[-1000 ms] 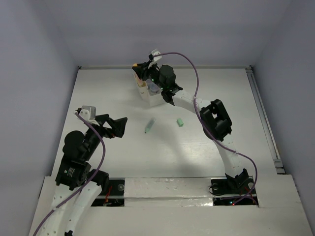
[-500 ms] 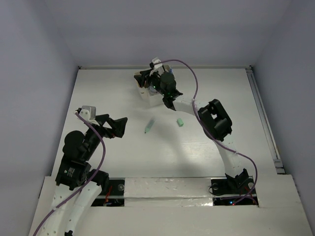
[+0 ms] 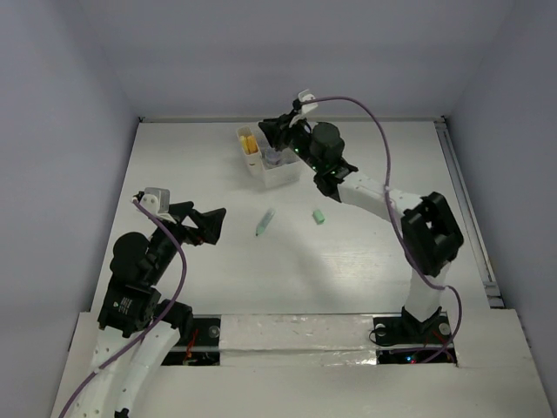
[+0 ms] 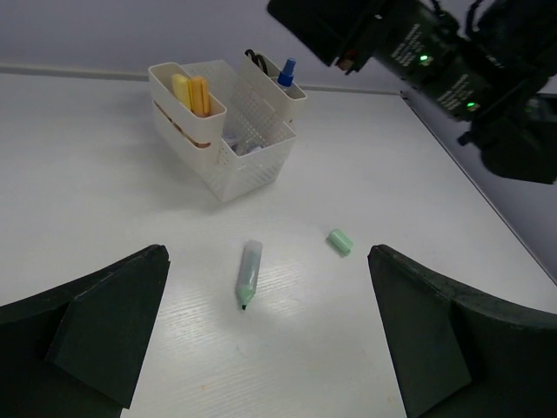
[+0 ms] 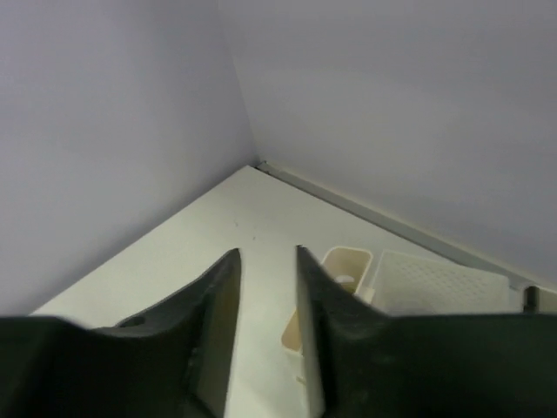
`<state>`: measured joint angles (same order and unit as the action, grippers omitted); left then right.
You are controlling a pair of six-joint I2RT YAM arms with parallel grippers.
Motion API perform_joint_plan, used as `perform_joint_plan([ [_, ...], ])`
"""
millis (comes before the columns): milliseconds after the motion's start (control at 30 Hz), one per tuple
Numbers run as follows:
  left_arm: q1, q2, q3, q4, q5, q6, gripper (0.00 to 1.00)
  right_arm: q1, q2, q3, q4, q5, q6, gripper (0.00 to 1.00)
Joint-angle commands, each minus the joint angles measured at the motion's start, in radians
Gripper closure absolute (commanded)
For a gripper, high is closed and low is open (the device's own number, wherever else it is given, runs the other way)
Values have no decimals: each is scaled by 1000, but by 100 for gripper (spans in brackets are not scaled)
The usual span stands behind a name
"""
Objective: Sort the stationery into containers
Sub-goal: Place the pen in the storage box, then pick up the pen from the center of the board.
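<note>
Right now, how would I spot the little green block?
Find the cream organizer near the far edge of the table. Two loose items lie in front of it; the green block is the short, stubby one on the right, the marker long and thin.

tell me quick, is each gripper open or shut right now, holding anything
Left gripper: wide open, holding nothing.
Right gripper: partly open, narrow gap, holding nothing.

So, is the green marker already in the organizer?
No, the green marker lies flat on the table, apart from the organizer.
</note>
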<state>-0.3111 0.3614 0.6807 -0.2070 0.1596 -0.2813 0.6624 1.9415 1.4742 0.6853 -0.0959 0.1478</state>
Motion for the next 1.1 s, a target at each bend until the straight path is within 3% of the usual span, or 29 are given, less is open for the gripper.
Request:
perform_joint_plan([
  [0, 7, -13, -4, 64, 32, 10, 1, 5, -159, -92, -166, 100, 59, 78],
  [133, 7, -13, -9, 72, 54, 10, 1, 5, -298, -256, -424, 240, 96, 99],
  [233, 7, -13, -12, 73, 66, 8, 1, 5, -377, -284, -609, 298, 61, 98],
  [333, 7, -16, -12, 73, 70, 7, 1, 5, -374, -235, -822, 193, 24, 85],
  [433, 7, -24, -10, 74, 70, 7, 1, 5, -355, -242, -869, 56, -5, 73],
  [567, 7, -33, -13, 72, 63, 4, 1, 28, -306, -245, -908, 9, 32, 50],
  [667, 7, -30, -13, 72, 66, 4, 1, 78, -227, -212, -924, 12, 61, 26],
  [767, 7, -29, -13, 73, 64, 4, 1, 138, -129, -140, -958, 59, 75, 20],
  [833, 7, -27, -13, 72, 64, 4, 1, 172, -102, -121, -916, 68, 69, 20],
  [933, 7, -24, -13, 73, 64, 4, 1, 204, -49, -89, -882, 28, 75, 29],
  [1000, 7, -22, -13, 72, 66, 5, 1, 218, 0, -57, -856, 10, 76, 52],
  [1067, 7, -21, -15, 75, 67, 5, 1, 218, 36, -29, -851, 7, 87, 66],
])
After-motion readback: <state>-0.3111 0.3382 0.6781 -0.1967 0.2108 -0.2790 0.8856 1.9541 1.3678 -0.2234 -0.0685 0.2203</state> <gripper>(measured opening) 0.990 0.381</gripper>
